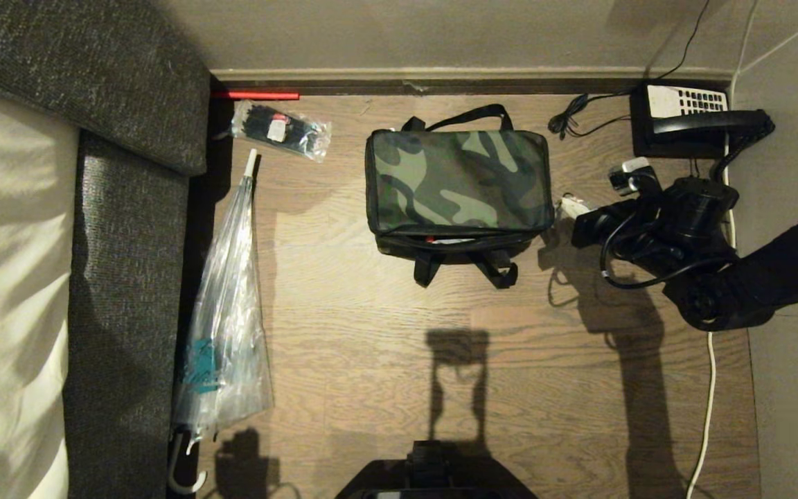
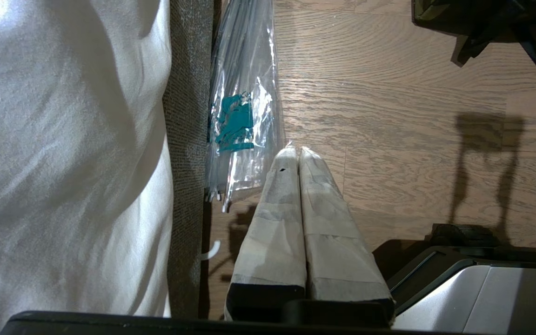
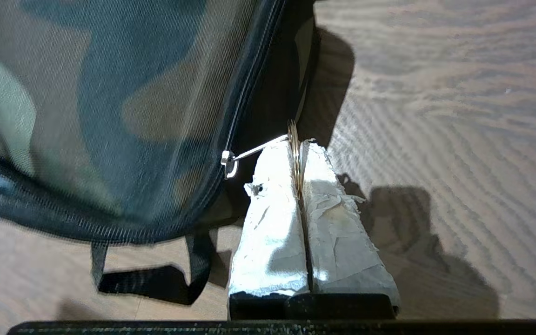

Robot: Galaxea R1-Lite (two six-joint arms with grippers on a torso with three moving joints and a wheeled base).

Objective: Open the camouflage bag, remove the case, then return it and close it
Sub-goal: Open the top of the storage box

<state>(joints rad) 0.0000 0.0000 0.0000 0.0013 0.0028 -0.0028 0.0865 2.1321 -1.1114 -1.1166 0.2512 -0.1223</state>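
Our right gripper pinches the metal ring pull beside the camouflage bag, near the floor's far edge. Our left gripper hangs closed and empty beside the clear umbrella.

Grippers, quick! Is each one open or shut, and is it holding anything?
Left gripper: shut, holding nothing, parked over the floor.
Right gripper: shut on the zipper pull of the camouflage bag.

We cannot see inside the camouflage bag — the case is hidden. The right gripper fingertips are small in the head view, its arm cut off by the frame's edge.
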